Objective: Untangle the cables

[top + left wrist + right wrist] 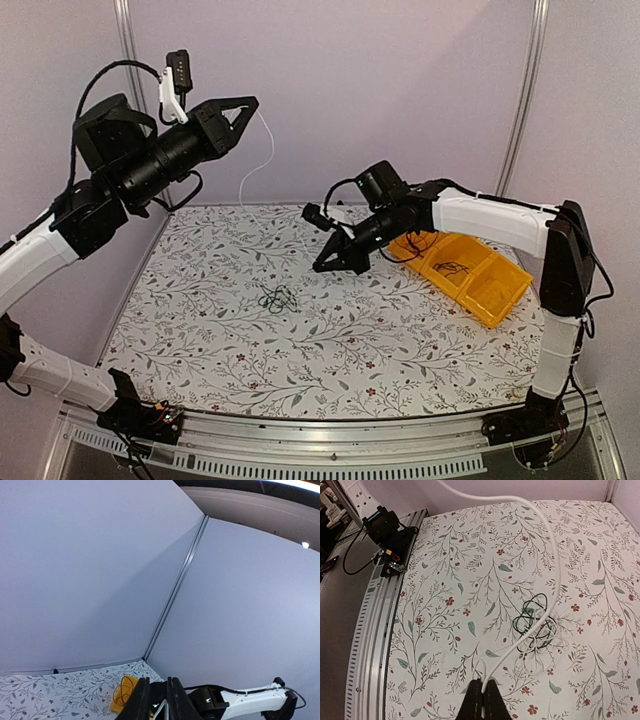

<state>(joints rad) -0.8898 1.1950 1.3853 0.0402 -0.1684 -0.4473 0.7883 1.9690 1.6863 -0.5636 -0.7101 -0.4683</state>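
Looking from overhead: left claw [238,112] high in the upper left, fingers near together, white cable [268,150] hanging from its tip. Right claw [335,262] mid-frame. Dark tangle [278,297] on the floral table [200,340], just left of centre. Yellow bin [490,290] at right.

Left wrist view: mostly wall, slim gap between fingers [142,702].

Right wrist view: fingers pressed together at bottom centre, pinching the white cable. Tangle lies centre right.

Wires look feather-light, limp and springy, probably best taken at a free end or outer loop. No legible writing.
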